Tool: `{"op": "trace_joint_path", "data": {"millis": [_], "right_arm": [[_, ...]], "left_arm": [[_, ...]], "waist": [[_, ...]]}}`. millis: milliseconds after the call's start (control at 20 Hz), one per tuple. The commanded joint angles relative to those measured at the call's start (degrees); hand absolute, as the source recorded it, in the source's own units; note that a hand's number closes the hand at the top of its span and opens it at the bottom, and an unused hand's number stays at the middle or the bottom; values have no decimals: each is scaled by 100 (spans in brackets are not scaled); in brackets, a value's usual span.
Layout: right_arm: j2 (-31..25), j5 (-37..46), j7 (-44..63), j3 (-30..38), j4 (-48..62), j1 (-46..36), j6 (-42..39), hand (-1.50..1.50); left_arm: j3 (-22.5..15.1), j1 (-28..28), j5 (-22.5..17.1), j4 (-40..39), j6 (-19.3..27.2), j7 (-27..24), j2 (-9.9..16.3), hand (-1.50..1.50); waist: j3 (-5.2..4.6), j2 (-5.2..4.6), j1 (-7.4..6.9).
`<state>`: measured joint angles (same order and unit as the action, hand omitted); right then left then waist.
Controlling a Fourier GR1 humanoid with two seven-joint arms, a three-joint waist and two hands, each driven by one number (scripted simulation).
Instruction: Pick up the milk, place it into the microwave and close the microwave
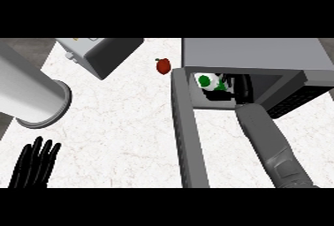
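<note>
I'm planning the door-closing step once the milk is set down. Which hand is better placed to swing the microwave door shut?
Probably the left hand: it rests open beside the open microwave door, on its outer side. The right forearm reaches into the microwave by the milk.

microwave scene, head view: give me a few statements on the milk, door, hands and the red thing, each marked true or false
1. The microwave door stands open. True.
2. The milk stands on the counter beside the microwave. False: it is inside the microwave's opening.
3. The left hand holds the milk. False: it rests open at the lower left edge.
4. A small red fruit lies on the counter left of the microwave. True.
5. The right forearm reaches into the microwave. True.
</note>
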<state>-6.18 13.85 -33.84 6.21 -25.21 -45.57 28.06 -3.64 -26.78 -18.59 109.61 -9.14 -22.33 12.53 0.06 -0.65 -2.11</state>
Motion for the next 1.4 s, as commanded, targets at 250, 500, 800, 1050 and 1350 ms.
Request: {"op": "trace_joint_path", "data": {"millis": [250,500,800,1050,1350], "right_arm": [[-358,401,222,140,1340,-1000,983,150],[-603,465,318,218,1514,-1176,1589,150],[-774,787,407,12,1905,-1335,1949,-150],[-795,943,552,-107,2116,-1440,1953,-150],[-745,931,365,-112,2121,-1554,1127,-150]], "left_arm": [[90,126,-159,-147,-317,5,115,-150],[44,384,503,-213,108,132,147,-150],[-14,400,607,-235,32,186,220,-150],[-121,505,764,-292,140,134,89,-150],[-227,585,838,-235,159,299,82,-150]], "waist": [[7,-109,-260],[21,-195,-369],[15,-194,-417],[17,-217,-452],[26,-223,-446]]}}
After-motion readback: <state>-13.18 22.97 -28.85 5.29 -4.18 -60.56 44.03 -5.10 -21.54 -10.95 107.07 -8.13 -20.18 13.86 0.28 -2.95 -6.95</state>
